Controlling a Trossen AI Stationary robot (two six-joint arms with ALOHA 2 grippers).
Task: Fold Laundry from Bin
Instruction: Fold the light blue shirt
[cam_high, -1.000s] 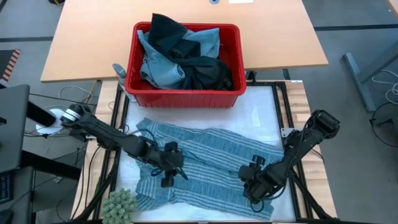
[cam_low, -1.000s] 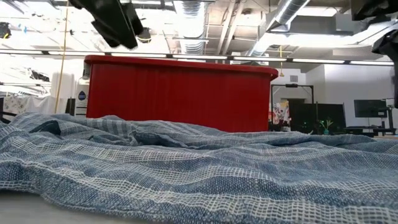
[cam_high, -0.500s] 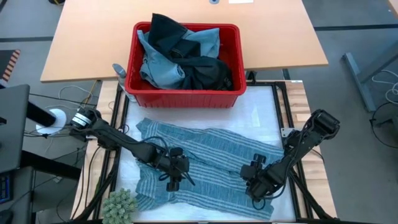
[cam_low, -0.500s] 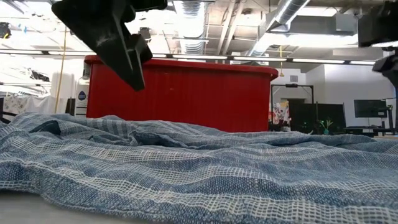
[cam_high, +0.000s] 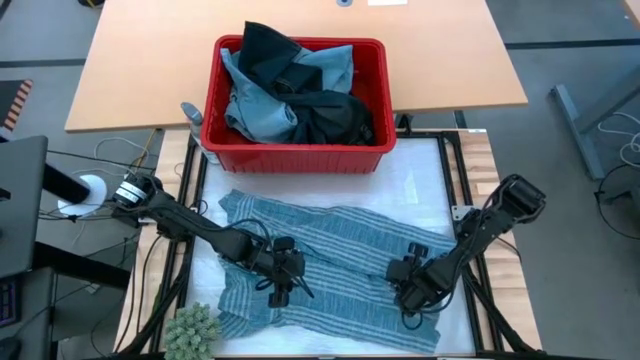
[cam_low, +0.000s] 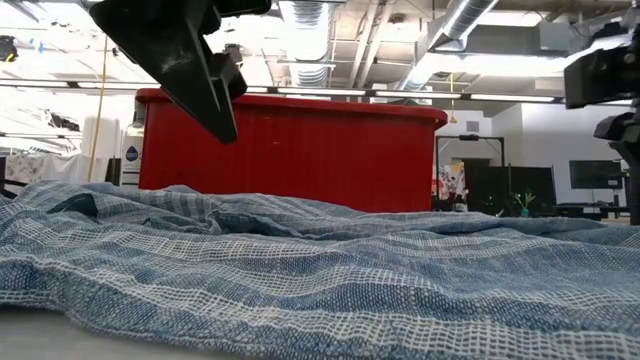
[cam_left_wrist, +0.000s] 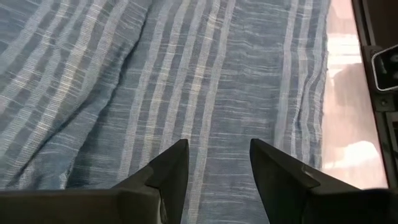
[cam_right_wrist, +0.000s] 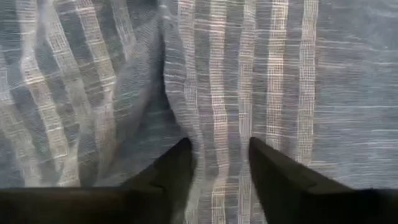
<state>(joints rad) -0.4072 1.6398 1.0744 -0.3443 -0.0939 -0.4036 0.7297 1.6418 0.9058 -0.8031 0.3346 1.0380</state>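
Note:
A grey-blue garment with pale stripes (cam_high: 330, 265) lies spread flat on the white table top in front of the red bin (cam_high: 295, 158). The bin holds a heap of light blue and dark laundry (cam_high: 290, 95). My left gripper (cam_left_wrist: 217, 152) hovers open over the garment's left half, its fingers (cam_low: 215, 110) clear of the cloth. My right gripper (cam_right_wrist: 219, 149) is open and down at the garment's right half, pointing steeply down. My right gripper has its fingertips (cam_right_wrist: 261, 155) down on the striped garment's right half, coming from above at a steep slant. A low wrinkle of cloth (cam_right_wrist: 214, 124) runs between the two fingers, which stand apart. The garment lies on the table under them.
A green spiky ball (cam_high: 192, 328) sits at the near left corner by the garment's edge. A white bottle (cam_low: 130, 160) stands left of the bin. Black frame rails (cam_high: 462, 180) border the white surface, with a wooden table (cam_high: 150, 60) behind it.
My left gripper has come down toward the garment and a little toward the table's near right, then kept still. My right gripper has sunk onto the garment's right half. The garment has not shifted.

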